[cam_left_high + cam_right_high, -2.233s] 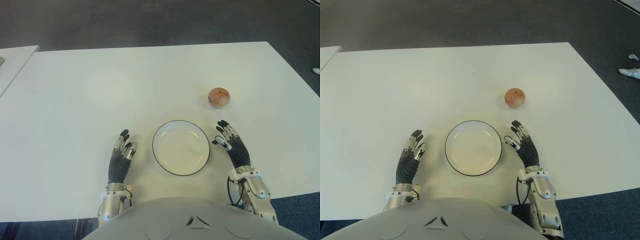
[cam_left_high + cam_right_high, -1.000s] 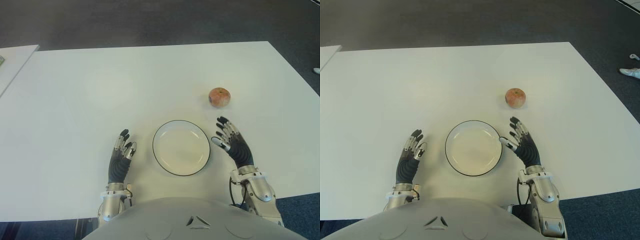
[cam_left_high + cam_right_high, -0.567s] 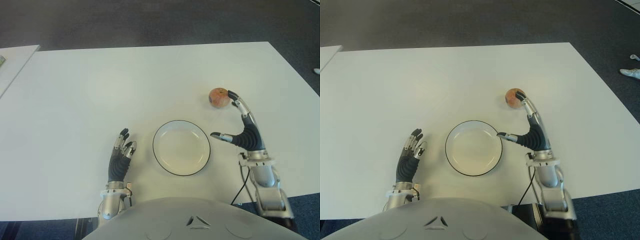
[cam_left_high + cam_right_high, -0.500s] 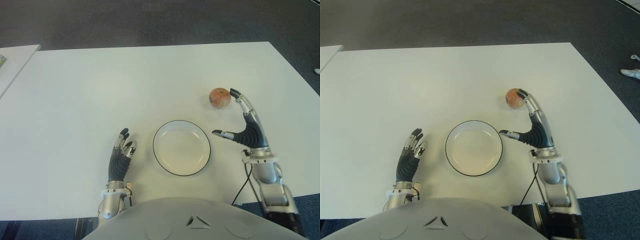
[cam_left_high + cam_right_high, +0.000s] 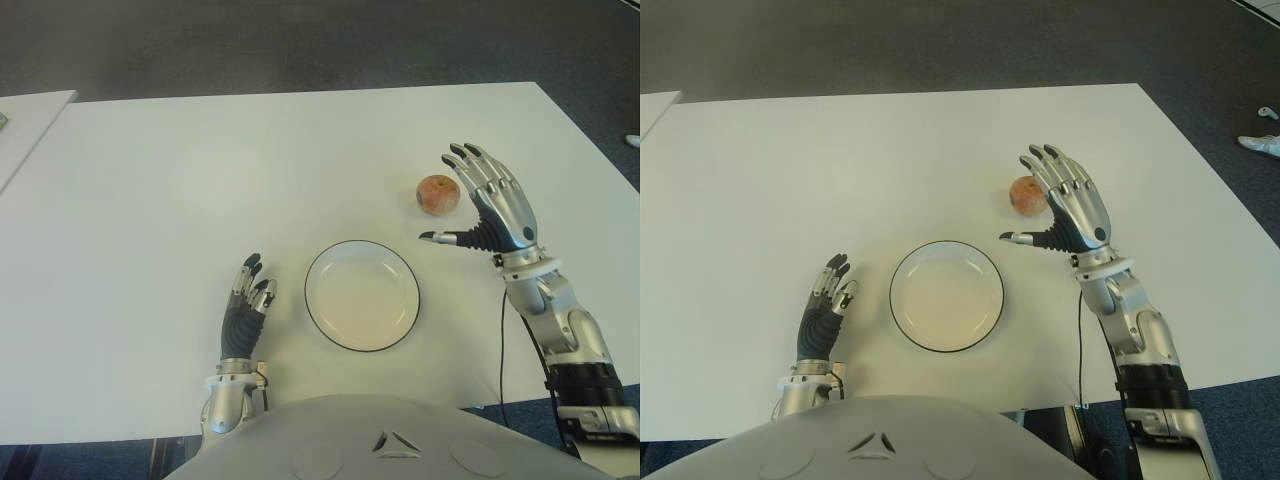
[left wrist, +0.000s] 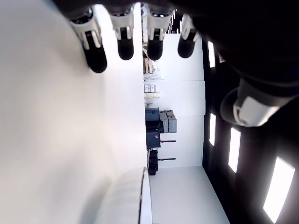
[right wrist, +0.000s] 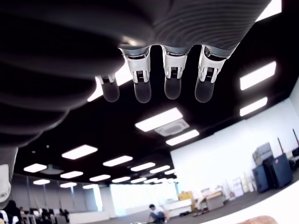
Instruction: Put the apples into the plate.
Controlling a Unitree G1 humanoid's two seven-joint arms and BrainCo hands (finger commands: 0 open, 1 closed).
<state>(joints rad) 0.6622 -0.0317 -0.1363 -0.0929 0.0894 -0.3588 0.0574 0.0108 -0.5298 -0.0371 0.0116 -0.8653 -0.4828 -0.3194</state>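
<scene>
A single reddish apple point(image 5: 436, 194) lies on the white table point(image 5: 200, 180), beyond and to the right of the empty white plate point(image 5: 362, 295) with its dark rim. My right hand point(image 5: 480, 205) is raised just right of the apple, open, with its fingers spread above it and the thumb pointing toward the plate. It holds nothing. The right wrist view shows its straight fingers point(image 7: 154, 79) and a sliver of the apple point(image 7: 254, 219). My left hand point(image 5: 243, 315) is open to the left of the plate, and the plate's rim point(image 6: 140, 196) shows in its wrist view.
A second white table's corner point(image 5: 30, 120) shows at the far left. Dark carpet surrounds the table, with a shoe point(image 5: 1260, 145) on it at the right. A cable point(image 5: 500, 340) hangs from my right forearm.
My right hand has risen off the table and moved forward to the apple's right side. The apple, the plate and my left hand have not moved.
</scene>
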